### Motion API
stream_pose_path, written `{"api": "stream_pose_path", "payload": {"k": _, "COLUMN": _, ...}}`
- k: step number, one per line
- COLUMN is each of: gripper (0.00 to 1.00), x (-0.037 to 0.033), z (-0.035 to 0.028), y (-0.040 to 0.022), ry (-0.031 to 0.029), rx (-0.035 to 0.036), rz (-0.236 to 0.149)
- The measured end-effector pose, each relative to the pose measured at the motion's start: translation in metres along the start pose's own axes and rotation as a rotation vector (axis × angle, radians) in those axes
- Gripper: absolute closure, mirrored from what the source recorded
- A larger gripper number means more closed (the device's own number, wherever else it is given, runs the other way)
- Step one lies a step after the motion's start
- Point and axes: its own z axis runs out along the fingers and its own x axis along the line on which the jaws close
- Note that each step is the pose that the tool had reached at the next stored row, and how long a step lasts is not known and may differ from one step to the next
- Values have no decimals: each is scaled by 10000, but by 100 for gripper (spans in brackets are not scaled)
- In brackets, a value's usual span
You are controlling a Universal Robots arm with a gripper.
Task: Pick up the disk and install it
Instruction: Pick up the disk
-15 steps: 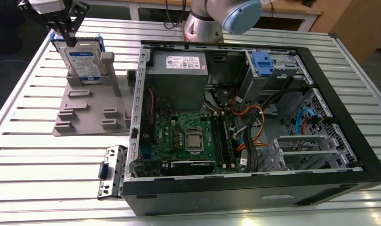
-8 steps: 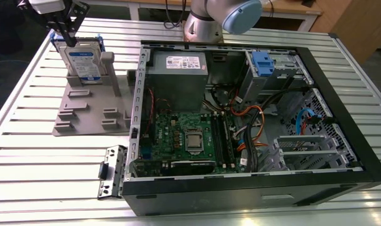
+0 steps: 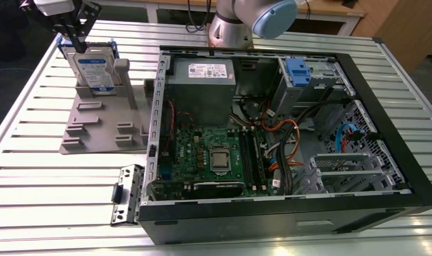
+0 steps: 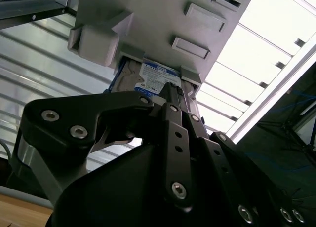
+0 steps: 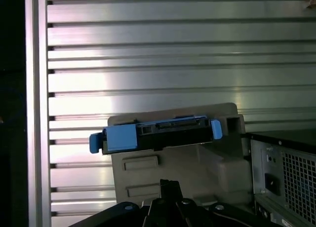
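In the upper left of the frame we see the black gripper [image 3: 77,48], fingers pressed together, right above the flat silver disk [image 3: 94,70] in its blue frame, standing upright in a grey plastic holder [image 3: 95,124].

The disk [image 3: 94,74] is silver, its label [image 4: 157,79] white-and-blue, its carrier [image 5: 121,137] blue, the stand [image 3: 102,125] grey.

In the exterior view, the hand [image 3: 77,42] takes the room just above the disk [image 3: 94,72] at the upper left. The bare counter [image 3: 60,181] at the lower left is free. Inside the open computer case [image 3: 386,133], the power supply [image 3: 199,85] and the orange cables [image 3: 290,133] crowd the room beside the drive cage [image 3: 305,80].
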Motion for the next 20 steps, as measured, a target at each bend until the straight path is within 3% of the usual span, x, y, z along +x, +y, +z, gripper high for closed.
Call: {"api": "stream_pose_path", "payload": {"k": 20, "gripper": 90, "x": 0, "z": 0, "y": 0, "ry": 44, "rx": -29, "rz": -1180}}
